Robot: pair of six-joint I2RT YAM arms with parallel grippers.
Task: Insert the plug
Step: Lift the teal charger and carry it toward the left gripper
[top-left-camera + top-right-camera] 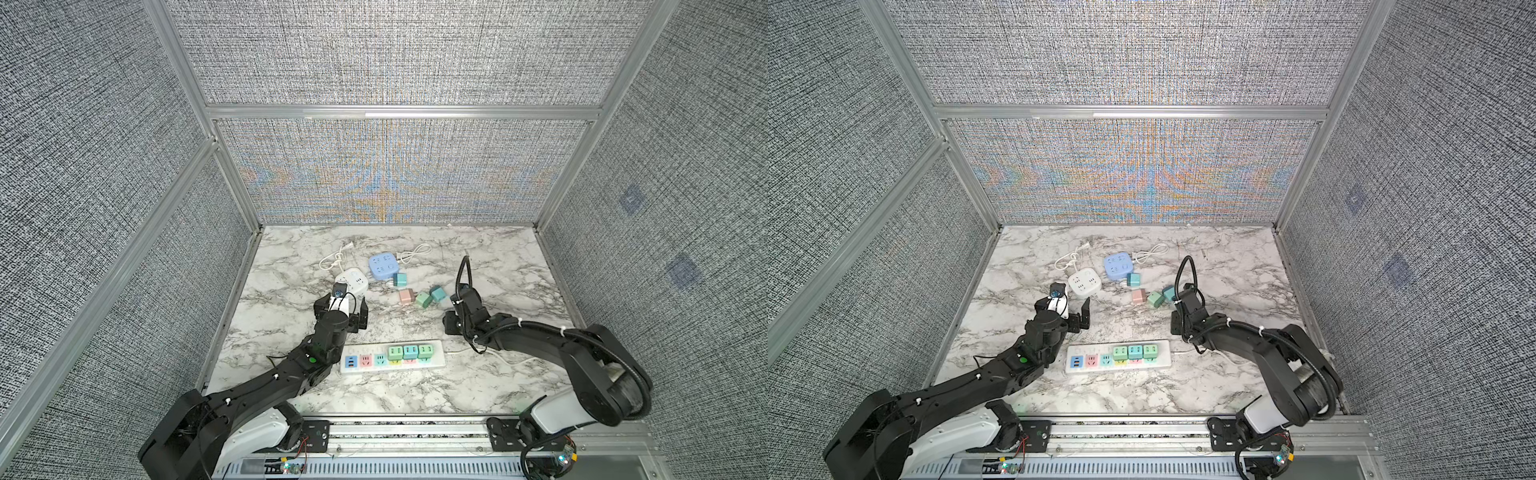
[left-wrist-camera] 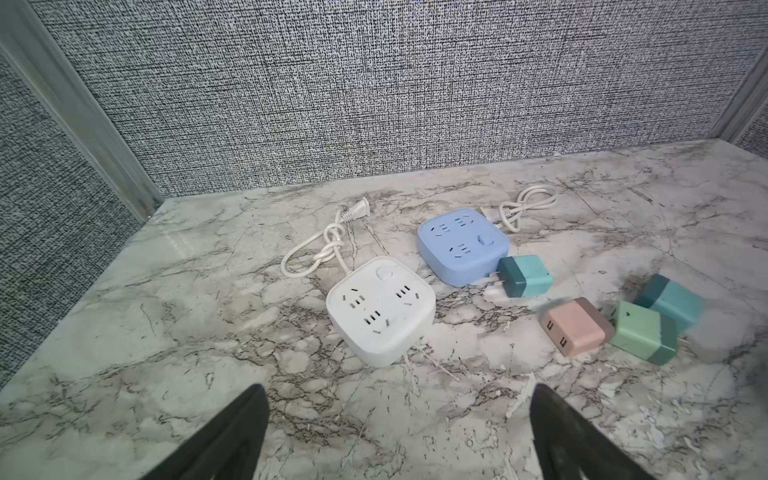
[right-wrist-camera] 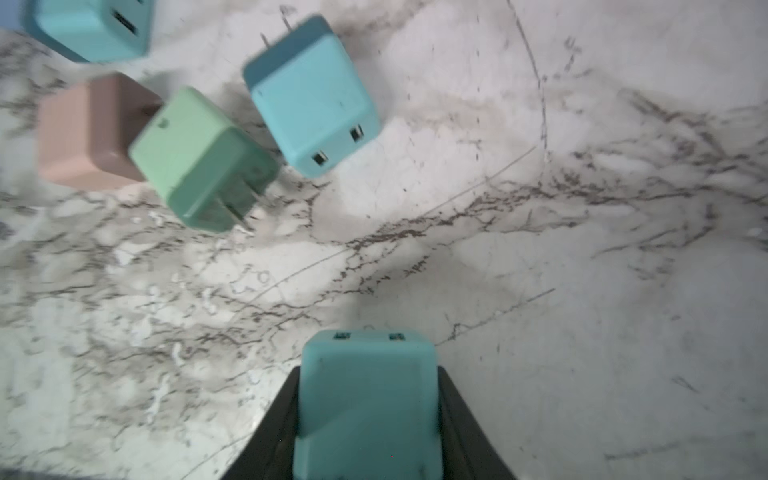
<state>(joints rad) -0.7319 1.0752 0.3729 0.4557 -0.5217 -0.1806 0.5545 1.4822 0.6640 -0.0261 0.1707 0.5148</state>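
The right gripper (image 3: pixel 368 376) clamps a teal plug (image 3: pixel 368 419) over the marble bench (image 3: pixel 582 249); the left gripper (image 2: pixel 399 392) hangs spread wide, empty, near the white socket cube (image 2: pixel 380 311).

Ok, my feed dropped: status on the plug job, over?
Left gripper open, empty. Right gripper shut on teal plastic cube plug. White power strip holds three plugs; sockets free. Nothing seen blocking.

Left arm (image 1: pixel 257 386), right arm (image 1: pixel 540 336): black links, white base housings (image 1: pixel 257 432), corrugated conduit (image 1: pixel 457 278), white zip ties (image 1: pixel 563 331); left gripper (image 2: pixel 397 388) black-fingered.
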